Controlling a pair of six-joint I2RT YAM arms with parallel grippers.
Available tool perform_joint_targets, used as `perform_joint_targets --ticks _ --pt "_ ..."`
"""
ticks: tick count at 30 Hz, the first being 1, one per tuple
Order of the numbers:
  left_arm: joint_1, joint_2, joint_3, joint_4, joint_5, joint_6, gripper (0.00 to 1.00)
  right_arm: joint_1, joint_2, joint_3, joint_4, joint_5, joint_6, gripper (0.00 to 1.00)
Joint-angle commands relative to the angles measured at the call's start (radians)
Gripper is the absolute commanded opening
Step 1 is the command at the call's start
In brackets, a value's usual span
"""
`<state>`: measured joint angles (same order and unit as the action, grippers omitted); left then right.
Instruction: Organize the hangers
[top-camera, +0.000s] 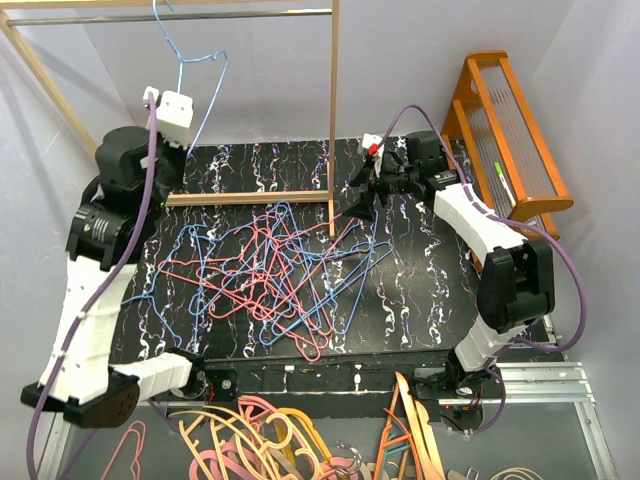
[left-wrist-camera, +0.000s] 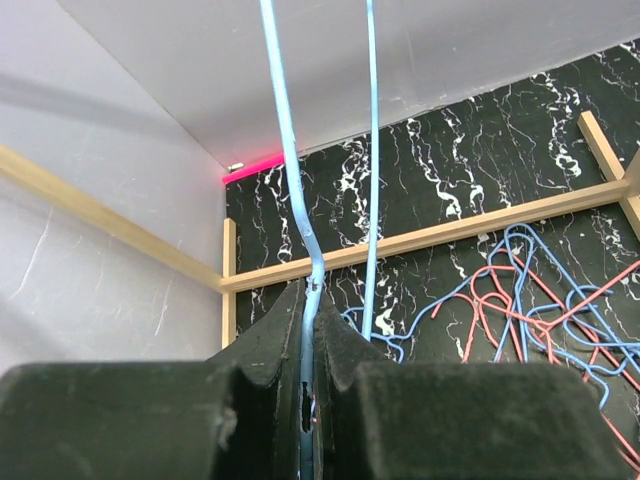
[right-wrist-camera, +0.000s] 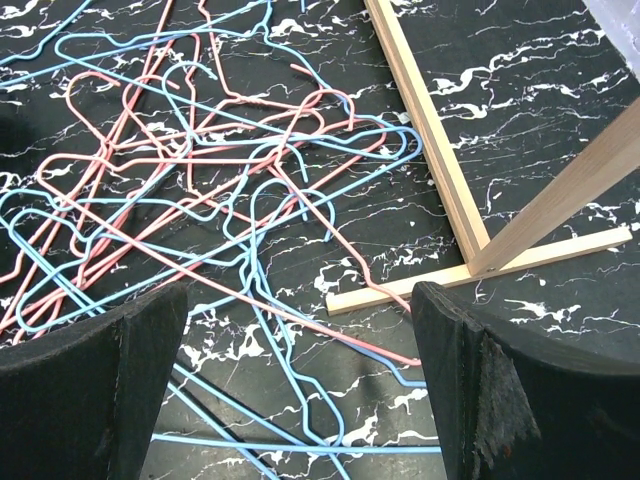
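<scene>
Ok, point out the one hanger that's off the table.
The light blue hanger clamped in the left gripper, held up in the air; all the other wire hangers lie tangled on the table.

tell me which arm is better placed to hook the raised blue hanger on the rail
Left: the left claw is shut on the blue hanger, hook up by the rail. The right claw hangs open over the pile.
</scene>
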<state>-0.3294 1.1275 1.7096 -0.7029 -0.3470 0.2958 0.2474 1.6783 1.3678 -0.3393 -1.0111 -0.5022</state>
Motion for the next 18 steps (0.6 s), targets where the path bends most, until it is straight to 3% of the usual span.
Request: perform_joint_targets --ticks 1,18 --pt "-0.004 0.033 0.067 0.083 0.019 0.019 0.0 0.0 -0.07 -0.02 0.031 0.004 -0.041 0.98" --pt "-0.004 0.035 0.092 0.132 -0.013 0.091 0.0 -0.002 -0.053 -0.022 0.029 -0.036 -0.039 0.98"
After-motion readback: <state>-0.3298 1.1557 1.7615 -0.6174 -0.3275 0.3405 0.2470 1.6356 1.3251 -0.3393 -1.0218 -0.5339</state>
